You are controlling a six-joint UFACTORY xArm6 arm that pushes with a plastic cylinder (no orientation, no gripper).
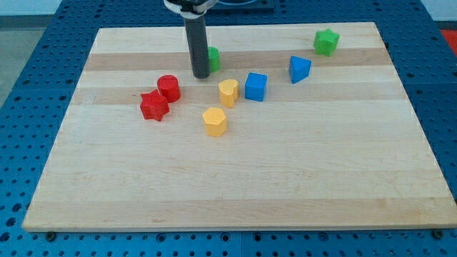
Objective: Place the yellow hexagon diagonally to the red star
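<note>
Wooden desk [235, 185] seen from above and slightly in front, resting on a blue perforated base [28, 43]. A dark rod [198, 43] comes down from the view's top; my tip [201, 76] stands on the board in its upper-left part. The arm carries no jaws, so there is no open or closed state to report.

Task pieces. The yellow hexagon [215, 121] lies near the board's middle, at about 5 o'clock from my tip and well apart from it. The red star [154, 106] lies to the view's left of the hexagon, at roughly 10 o'clock from it, with bare wood between the two.

Other pieces. A red cylinder [169, 88] sits at about 1 o'clock from the star, just beside it and apparently touching. A yellow heart-like block [228, 92] lies at about 1 o'clock from the hexagon, near it but apart. A blue cube [255, 86] stands just beside that block on the view's right. A blue wedge-shaped block [299, 69] lies at about 2 o'clock from the cube. A green block [213, 58], partly hidden by the rod so its shape cannot be made out, sits just beside my tip at about 1 o'clock. A green star-like block [326, 42] lies near the board's upper-right corner, well apart from all others.
</note>
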